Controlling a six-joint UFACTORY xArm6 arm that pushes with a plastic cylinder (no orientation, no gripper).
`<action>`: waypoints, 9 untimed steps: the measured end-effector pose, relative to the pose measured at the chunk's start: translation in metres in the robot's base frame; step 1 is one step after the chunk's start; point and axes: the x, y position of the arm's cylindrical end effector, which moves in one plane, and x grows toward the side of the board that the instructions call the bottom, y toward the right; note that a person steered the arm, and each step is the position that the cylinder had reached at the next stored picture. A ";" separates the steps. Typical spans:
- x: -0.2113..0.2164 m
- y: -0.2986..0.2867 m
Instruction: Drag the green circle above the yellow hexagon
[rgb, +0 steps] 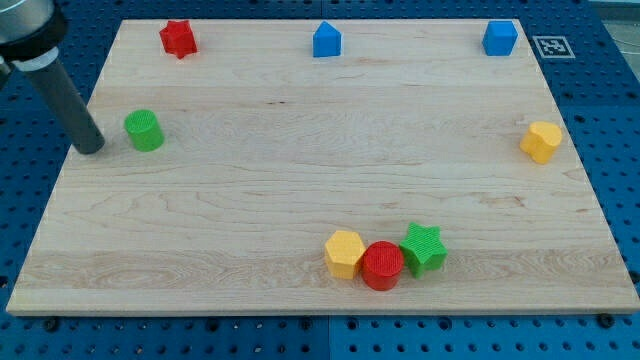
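The green circle (145, 130) stands near the board's left edge, at mid-height in the view. My tip (91, 148) rests on the board just to its left, a small gap apart. The yellow hexagon (345, 253) sits near the bottom centre, touching a red circle (382, 265) on its right. A second yellow block (541, 141), of unclear shape, is at the right edge.
A green star (424, 248) touches the red circle's right side. Along the top edge stand a red star (178, 38), a blue house-shaped block (326, 40) and a blue cube (499, 38). The wooden board (300, 150) lies on a blue perforated table.
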 end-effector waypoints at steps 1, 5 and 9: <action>-0.006 0.005; -0.008 0.027; -0.018 0.034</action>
